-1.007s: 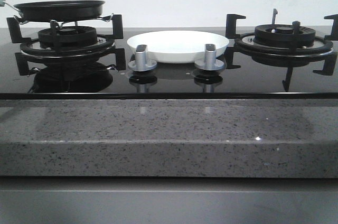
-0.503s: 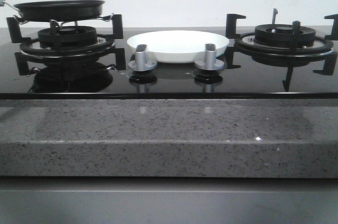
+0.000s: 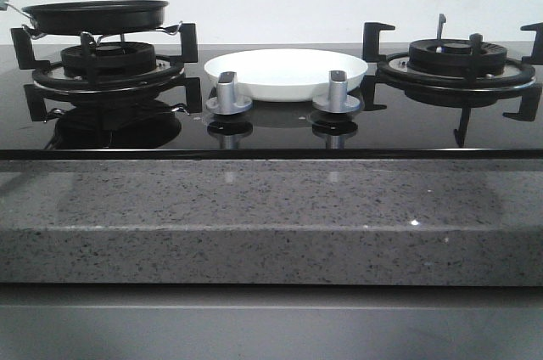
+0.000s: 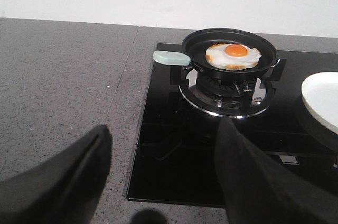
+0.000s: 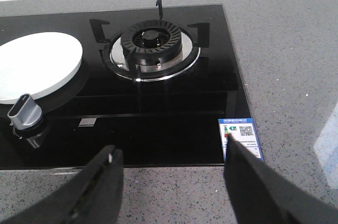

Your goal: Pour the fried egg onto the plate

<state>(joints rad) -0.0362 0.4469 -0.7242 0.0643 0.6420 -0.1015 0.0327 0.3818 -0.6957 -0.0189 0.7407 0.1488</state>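
A black frying pan (image 4: 230, 49) sits on the left burner (image 3: 109, 67) of a glossy black hob (image 3: 271, 126) set into a speckled grey worktop (image 3: 271, 224). In the left wrist view the fried egg (image 4: 233, 56) lies flat inside the pan, its white ruffled and browned at the edge, with an orange yolk near the middle; the pan's pale green handle (image 4: 171, 58) points away from the hob's centre, out over the worktop. From the front view the egg itself is hidden behind the pan's rim. The plate (image 3: 286, 72), white and shallow, rests on the hob glass between the two burners, just behind the two silver control knobs (image 3: 228, 94), and it holds nothing. It is near the pan but apart from it. The right burner (image 5: 152, 44) carries no cookware. A small blue label (image 5: 241, 138) is stuck at the hob's front corner on that side. The left gripper (image 4: 163, 182) hangs over the worktop and the hob's front edge, well short of the pan, its two dark fingers spread wide with nothing between them. The right gripper (image 5: 174, 182) is likewise released, fingers parted and empty, above the front edge of the hob near the right burner. Neither gripper appears in the front view.
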